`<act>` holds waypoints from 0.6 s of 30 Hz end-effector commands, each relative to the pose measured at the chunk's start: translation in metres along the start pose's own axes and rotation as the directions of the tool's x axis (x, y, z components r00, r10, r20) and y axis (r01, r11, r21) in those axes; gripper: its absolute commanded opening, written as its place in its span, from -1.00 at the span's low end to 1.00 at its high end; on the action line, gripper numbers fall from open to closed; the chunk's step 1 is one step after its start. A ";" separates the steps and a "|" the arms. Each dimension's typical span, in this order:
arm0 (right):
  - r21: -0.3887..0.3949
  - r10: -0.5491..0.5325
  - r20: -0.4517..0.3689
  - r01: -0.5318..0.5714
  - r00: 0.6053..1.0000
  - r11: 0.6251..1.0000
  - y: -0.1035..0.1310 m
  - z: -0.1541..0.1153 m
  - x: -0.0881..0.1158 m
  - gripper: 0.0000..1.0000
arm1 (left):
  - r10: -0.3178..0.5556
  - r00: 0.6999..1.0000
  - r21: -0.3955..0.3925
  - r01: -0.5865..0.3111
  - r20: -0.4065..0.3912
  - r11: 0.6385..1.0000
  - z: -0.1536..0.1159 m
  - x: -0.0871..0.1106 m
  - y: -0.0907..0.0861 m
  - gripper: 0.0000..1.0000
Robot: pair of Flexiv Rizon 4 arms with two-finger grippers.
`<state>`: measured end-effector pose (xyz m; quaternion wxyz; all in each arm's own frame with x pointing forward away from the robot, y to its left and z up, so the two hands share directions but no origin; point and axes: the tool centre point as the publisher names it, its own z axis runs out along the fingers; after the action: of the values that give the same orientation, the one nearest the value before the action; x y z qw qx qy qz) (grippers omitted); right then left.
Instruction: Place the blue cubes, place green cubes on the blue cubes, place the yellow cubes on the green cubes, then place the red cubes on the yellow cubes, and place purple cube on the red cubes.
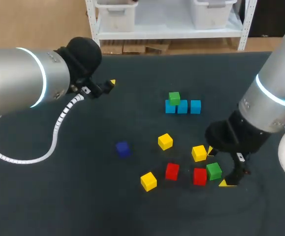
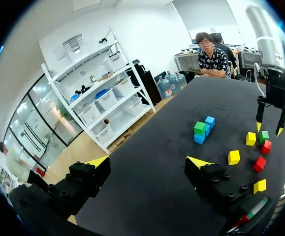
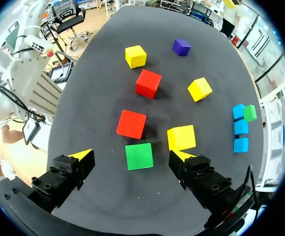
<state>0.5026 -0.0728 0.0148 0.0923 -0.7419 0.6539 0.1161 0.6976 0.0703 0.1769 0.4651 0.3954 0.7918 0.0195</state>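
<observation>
Your right pincer [image 3: 131,155] stood wide and held nothing. Its yellow tips were either side of the loose green cube [image 3: 139,156] without touching it. That cube lay on the surface [image 1: 58,196], well apart from the blue row [image 1: 182,106], on the row's robot-ward side and out past its right end. The blue row was three cubes set side by side. A stacked green cube [image 1: 174,98] already sat on its left end cube, and the middle and right cubes were bare. Your left pincer [image 2: 148,162] was also wide and empty, hanging well apart from the blue row, out beyond its left end.

The step in hand looked like the grasp of the second green cube, and crowding was the hazard. A yellow cube [image 3: 181,137] sat just beside the loose green cube on the side facing the blue row, right ahead of one fingertip. A red cube [image 3: 131,124] sat just beside it too, on the side toward the row's left end.

If you came down off-centre, the finger nearer the blue row could catch the yellow cube's edge or shove it away. Closing unevenly could push the green cube into the red cube and twist it in the grip. A skewed hold would cost you at the blue row: set down crooked, the cube could overhang, knock the stacked green cube, or spread the blue cubes apart.
</observation>
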 end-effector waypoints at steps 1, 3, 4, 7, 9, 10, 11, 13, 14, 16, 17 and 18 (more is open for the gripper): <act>0.005 0.008 -0.014 -0.008 1.000 1.000 -0.002 0.010 0.001 0.92 | -0.001 1.000 0.001 0.001 0.002 1.000 0.001 0.000 0.000 1.00; 0.002 0.007 -0.022 -0.007 1.000 1.000 -0.002 0.013 0.001 0.67 | -0.001 1.000 0.001 0.001 0.002 1.000 0.001 0.000 0.000 1.00; 0.000 0.007 -0.023 -0.007 1.000 1.000 -0.002 0.014 0.002 0.59 | -0.001 1.000 0.001 0.001 0.002 1.000 0.001 0.000 0.000 1.00; -0.005 0.005 -0.033 -0.005 0.999 1.000 -0.003 0.018 0.002 0.07 | -0.001 1.000 0.001 0.001 0.002 1.000 0.001 0.000 0.000 1.00; -0.016 0.012 -0.033 -0.013 0.999 1.000 -0.004 0.020 0.003 -0.04 | -0.001 1.000 0.001 0.001 0.002 1.000 0.001 0.000 0.000 1.00; -0.019 0.014 -0.033 -0.014 0.999 1.000 -0.004 0.021 0.003 -0.08 | -0.001 1.000 0.001 0.001 0.002 1.000 0.001 0.000 0.000 1.00; -0.023 0.016 -0.032 -0.016 0.999 1.000 -0.005 0.022 0.003 -0.20 | -0.001 1.000 0.001 0.001 0.002 1.000 0.001 0.000 0.000 1.00; -0.020 0.017 -0.035 -0.018 0.999 1.000 -0.005 0.022 0.004 -0.66 | -0.001 1.000 0.001 0.001 0.002 1.000 0.001 0.000 0.000 1.00; -0.018 0.019 -0.036 -0.020 0.999 1.000 -0.005 0.022 0.004 -0.90 | -0.001 1.000 0.001 0.001 0.002 1.000 0.001 0.000 0.000 1.00; -0.006 0.030 -0.034 -0.030 0.999 1.000 -0.007 0.020 0.004 -1.00 | -0.001 1.000 0.001 0.001 0.002 1.000 0.001 0.000 0.000 1.00; 0.002 0.032 -0.035 -0.032 0.999 0.999 -0.008 0.018 0.005 -1.00 | -0.001 1.000 0.001 0.001 0.002 1.000 0.001 0.000 0.000 1.00; 0.007 0.036 -0.035 -0.036 0.999 0.999 -0.009 0.016 0.005 -1.00 | -0.001 1.000 0.001 0.001 0.002 1.000 0.001 0.000 0.000 1.00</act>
<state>0.5108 -0.0703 -0.0042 0.0799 -0.7327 0.6674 0.1066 0.6976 0.0703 0.1770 0.4650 0.3954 0.7919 0.0196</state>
